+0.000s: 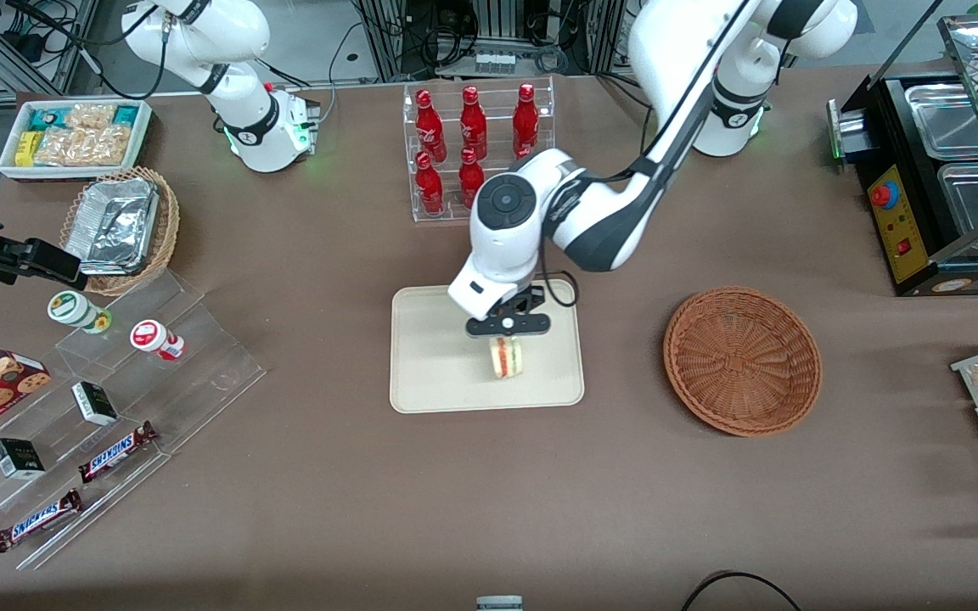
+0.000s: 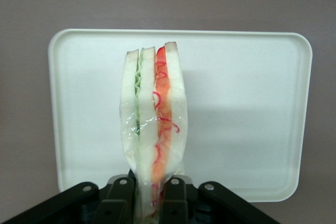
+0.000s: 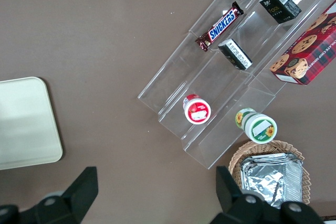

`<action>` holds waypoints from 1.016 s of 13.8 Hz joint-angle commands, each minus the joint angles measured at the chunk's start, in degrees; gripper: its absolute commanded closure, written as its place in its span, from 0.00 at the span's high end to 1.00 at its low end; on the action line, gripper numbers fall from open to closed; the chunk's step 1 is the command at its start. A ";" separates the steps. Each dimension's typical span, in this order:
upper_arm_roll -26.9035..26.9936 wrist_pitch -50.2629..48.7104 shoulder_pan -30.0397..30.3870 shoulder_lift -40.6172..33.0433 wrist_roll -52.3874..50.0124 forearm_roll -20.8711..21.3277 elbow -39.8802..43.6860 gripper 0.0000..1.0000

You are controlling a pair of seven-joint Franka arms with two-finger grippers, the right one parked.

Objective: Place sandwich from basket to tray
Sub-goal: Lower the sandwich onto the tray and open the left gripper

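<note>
The clear-wrapped sandwich [image 1: 506,357] [image 2: 153,124], white bread with red and green filling, hangs over the middle of the cream tray [image 1: 429,373] [image 2: 247,114]. My left gripper [image 1: 508,333] [image 2: 152,203] is shut on its narrow end, holding it edge-up over the tray's surface. Whether the sandwich touches the tray I cannot tell. The round reddish-brown basket [image 1: 742,360] stands empty on the table beside the tray, toward the working arm's end.
A clear rack of red bottles [image 1: 476,144] stands farther from the front camera than the tray. A stepped acrylic stand with snack bars and cups [image 1: 107,433] lies toward the parked arm's end. A black food warmer [image 1: 935,178] sits toward the working arm's end.
</note>
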 commanded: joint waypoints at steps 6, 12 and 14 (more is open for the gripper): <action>0.77 5.71 -2.39 6.57 0.05 0.81 2.24 0.00; 0.86 5.71 -3.97 8.77 0.15 1.69 2.07 0.00; 0.86 5.71 -4.23 9.12 0.06 1.96 2.07 0.56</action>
